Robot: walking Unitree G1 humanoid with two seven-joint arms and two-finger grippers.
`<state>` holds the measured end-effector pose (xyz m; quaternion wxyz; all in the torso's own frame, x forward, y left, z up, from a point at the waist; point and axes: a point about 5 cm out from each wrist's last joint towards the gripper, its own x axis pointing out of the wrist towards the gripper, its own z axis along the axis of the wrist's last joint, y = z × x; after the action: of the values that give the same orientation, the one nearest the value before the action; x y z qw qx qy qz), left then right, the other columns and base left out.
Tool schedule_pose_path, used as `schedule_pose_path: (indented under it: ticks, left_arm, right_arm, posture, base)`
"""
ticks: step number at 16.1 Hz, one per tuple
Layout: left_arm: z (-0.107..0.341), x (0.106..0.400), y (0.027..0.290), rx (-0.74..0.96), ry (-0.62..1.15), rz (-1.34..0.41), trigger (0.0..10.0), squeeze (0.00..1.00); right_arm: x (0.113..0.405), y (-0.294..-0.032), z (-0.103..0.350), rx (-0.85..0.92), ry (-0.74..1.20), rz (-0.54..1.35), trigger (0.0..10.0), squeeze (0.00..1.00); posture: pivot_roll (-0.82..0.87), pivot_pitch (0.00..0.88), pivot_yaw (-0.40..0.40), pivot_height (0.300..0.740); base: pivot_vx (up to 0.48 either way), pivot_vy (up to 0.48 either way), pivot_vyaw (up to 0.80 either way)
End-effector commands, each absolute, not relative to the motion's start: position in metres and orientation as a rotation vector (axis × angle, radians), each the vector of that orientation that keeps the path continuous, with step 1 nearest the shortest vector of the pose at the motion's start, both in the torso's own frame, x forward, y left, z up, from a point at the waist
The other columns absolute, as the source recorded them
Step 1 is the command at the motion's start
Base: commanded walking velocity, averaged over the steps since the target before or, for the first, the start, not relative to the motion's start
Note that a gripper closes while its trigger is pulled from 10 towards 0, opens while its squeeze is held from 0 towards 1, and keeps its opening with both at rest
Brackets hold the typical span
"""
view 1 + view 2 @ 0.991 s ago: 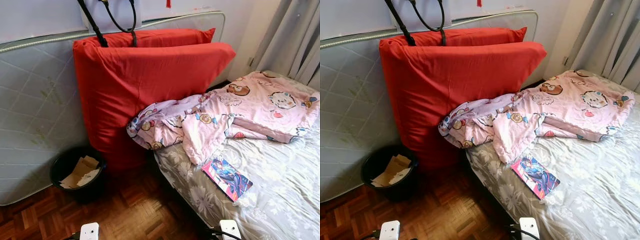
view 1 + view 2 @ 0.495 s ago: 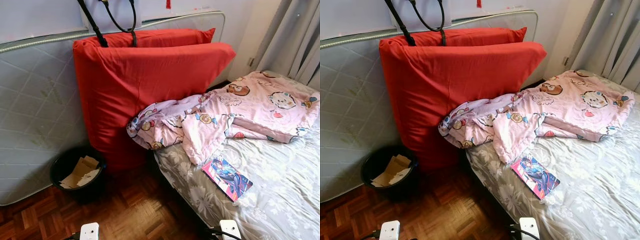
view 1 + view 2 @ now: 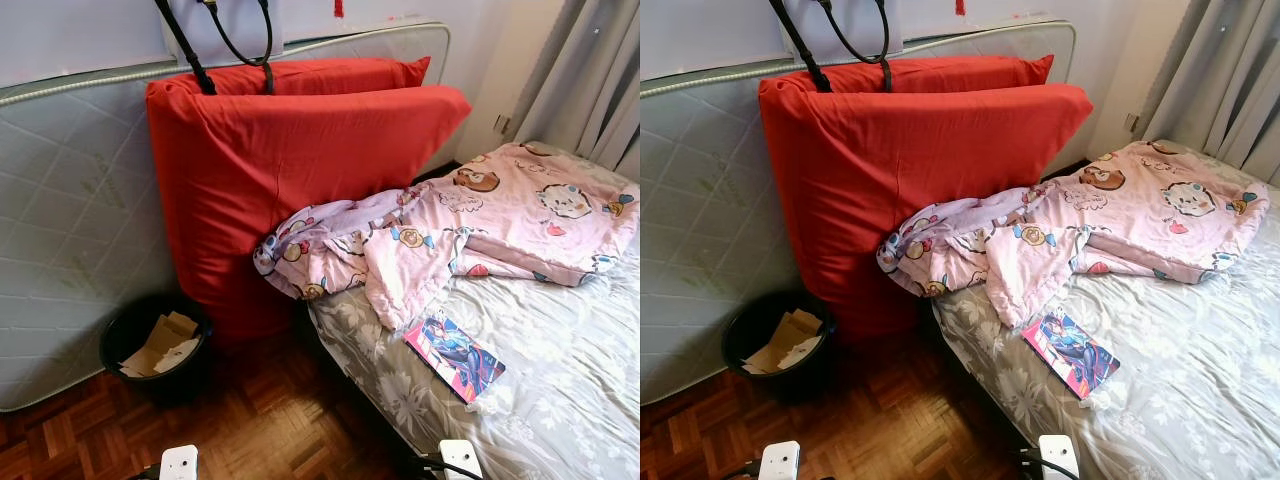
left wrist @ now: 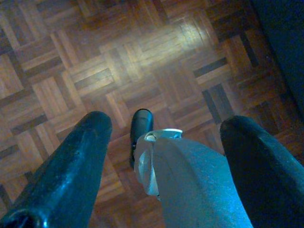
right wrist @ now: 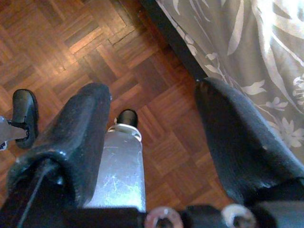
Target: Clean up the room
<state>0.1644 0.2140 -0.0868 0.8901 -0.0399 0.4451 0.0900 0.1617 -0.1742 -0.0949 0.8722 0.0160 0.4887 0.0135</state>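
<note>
Bed (image 3: pixel 560 390): grey floral sheet, on the robot's right, its near corner reaching the parquet floor (image 3: pixel 260 420).
Quilt (image 3: pixel 480 225): pink, cartoon-printed, crumpled across the far part of the bed, one end hanging over the bed's edge against the red cushions.
Book (image 3: pixel 454 357): glossy blue-and-red cover, flat on the sheet just beside the quilt's lower fold; it may be a comic, the cover is too small to read.
Red cushions (image 3: pixel 290 170): two large ones standing upright, leaning on a quilted mattress (image 3: pixel 70 200) propped against the wall.
Bin (image 3: pixel 155 345): black, round, on the floor at the foot of the cushions, holding folded cardboard pieces (image 3: pixel 160 342).
Curtain (image 3: pixel 595 80): grey, hanging behind the bed's far corner.
Left hand (image 4: pixel 164 161): hanging low over the parquet, fingers (image 4: pixel 76 171) spread apart, nothing between them.
Right hand (image 5: pixel 152 137): also hanging low beside the bed's edge, fingers (image 5: pixel 232 137) parted and empty.
</note>
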Motion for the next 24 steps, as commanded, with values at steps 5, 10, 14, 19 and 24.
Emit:
schedule_pose_path:
  ticks: [5,10,14,19,24]
  left_arm:
    - [-0.0953,0.1583,0.1811,-0.009,1.001,0.033,10.0,0.00]
    - [-0.0953,0.1581,0.1816,-0.007,1.001,0.032,10.0,0.00]
    - [-0.0953,0.1577,0.1817,-0.003,0.997,0.028,10.0,0.00]
    - [-0.0950,0.1581,0.1821,0.004,0.995,0.024,10.0,0.00]
    - [-0.0948,0.1585,0.1824,0.005,0.994,0.026,10.0,0.00]
  right_arm:
    - [0.2241,-0.2014,-0.0596,0.169,0.839,-0.081,10.0,0.00]
    - [0.2237,-0.2009,-0.0599,0.168,0.840,-0.082,10.0,0.00]
    - [0.2228,-0.2004,-0.0605,0.170,0.841,-0.081,10.0,0.00]
    - [0.2228,-0.2003,-0.0606,0.169,0.842,-0.084,10.0,0.00]
    - [0.2230,-0.2003,-0.0605,0.166,0.845,-0.088,10.0,0.00]
  posture:
    - [0.12,0.000,-0.133,0.740]
    - [0.12,0.000,-0.129,0.740]
    - [0.12,0.000,-0.126,0.740]
    - [0.12,0.000,-0.125,0.740]
    - [0.12,0.000,-0.125,0.740]
  base:
    - [0.000,0.000,0.00]
    - [0.000,0.000,0.00]
    - [0.000,0.000,0.00]
    - [0.000,0.000,0.00]
    - [0.000,0.000,0.00]
